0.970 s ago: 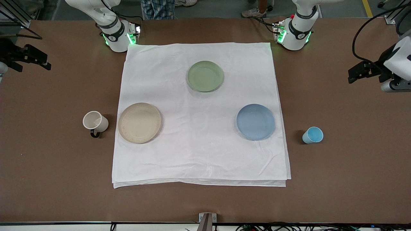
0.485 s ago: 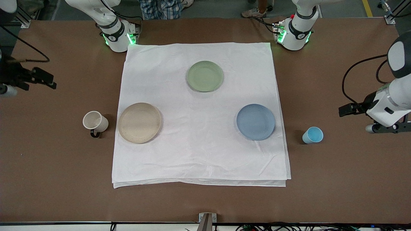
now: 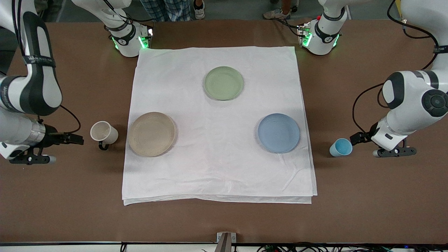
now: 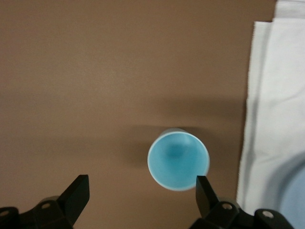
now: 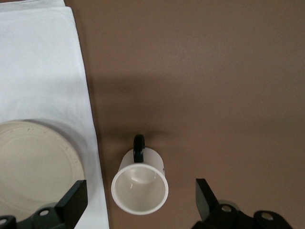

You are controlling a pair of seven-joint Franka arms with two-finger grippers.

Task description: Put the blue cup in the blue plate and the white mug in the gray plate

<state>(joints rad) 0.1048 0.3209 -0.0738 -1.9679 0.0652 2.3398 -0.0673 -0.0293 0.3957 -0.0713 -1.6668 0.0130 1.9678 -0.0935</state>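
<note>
The blue cup (image 3: 340, 147) stands upright on the bare table beside the blue plate (image 3: 279, 133), toward the left arm's end. My left gripper (image 3: 356, 138) is open and empty just beside it. In the left wrist view (image 4: 141, 193) the cup (image 4: 178, 160) sits close to one fingertip (image 4: 202, 190). The white mug (image 3: 104, 133) stands beside the gray plate (image 3: 152, 133), toward the right arm's end. My right gripper (image 3: 72, 139) is open and empty beside it. In the right wrist view (image 5: 139, 198) the mug (image 5: 139, 186) lies between the fingers.
A white cloth (image 3: 217, 168) covers the table's middle and bears three plates. The sage-green plate (image 3: 223, 83) lies on it near the robots' bases. The cup and the mug stand on brown table (image 3: 378, 196) off the cloth's edges.
Both arms have swung in from the table's ends and come down. The left gripper now sits beside the blue cup, the right gripper beside the white mug. Cups and plates have not moved.
</note>
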